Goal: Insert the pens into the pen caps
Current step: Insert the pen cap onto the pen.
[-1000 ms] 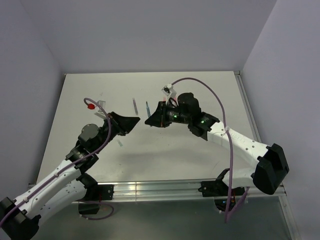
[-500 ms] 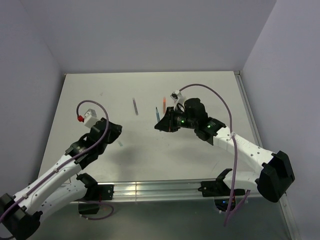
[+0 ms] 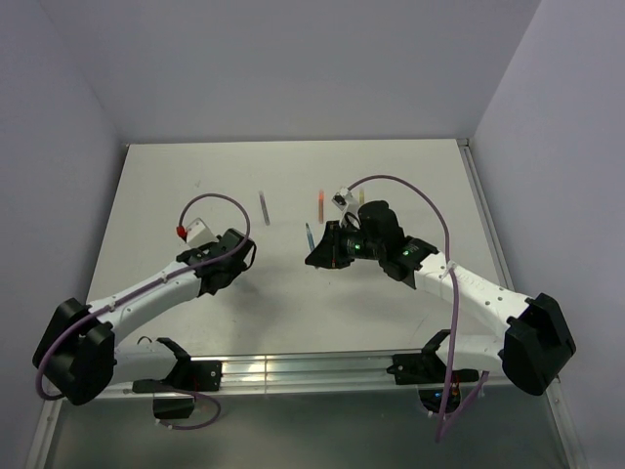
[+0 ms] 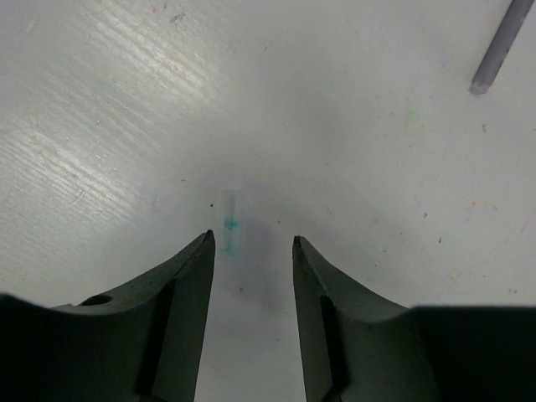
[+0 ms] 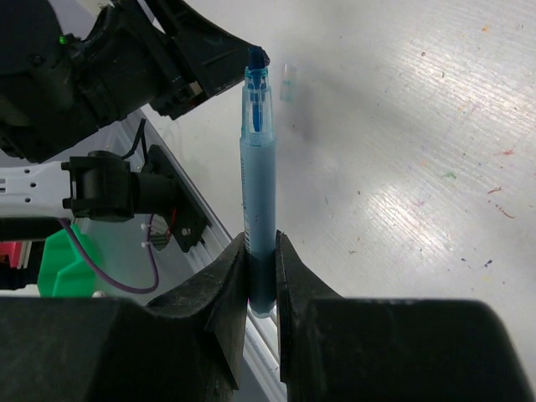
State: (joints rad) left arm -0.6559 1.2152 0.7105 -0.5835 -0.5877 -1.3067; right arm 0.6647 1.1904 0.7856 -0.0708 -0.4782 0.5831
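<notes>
My right gripper (image 5: pixel 261 243) is shut on the lower barrel of a blue pen (image 5: pixel 257 193), whose uncapped tip points up and away. In the top view the blue pen (image 3: pixel 309 234) sticks out of the right gripper (image 3: pixel 317 256) at mid-table. A pale blue pen cap (image 4: pixel 230 223) lies flat on the table just ahead of my left gripper (image 4: pixel 252 239), which stands open and empty. From above, the left gripper (image 3: pixel 229 266) hangs low over the table, hiding the cap. A grey-purple pen (image 3: pixel 265 207) and a pink-red pen (image 3: pixel 320 203) lie farther back.
The grey-purple pen's end (image 4: pixel 499 48) shows at the upper right of the left wrist view. The left arm (image 5: pixel 126 59) fills the upper left of the right wrist view, and the cap (image 5: pixel 289 84) lies beside it. The table's metal front rail (image 3: pixel 293 371) runs along the near edge.
The left arm has swung down and forward over the pale blue cap, and its jaws have opened wider. The right gripper, still holding the blue pen, has shifted slightly right.
</notes>
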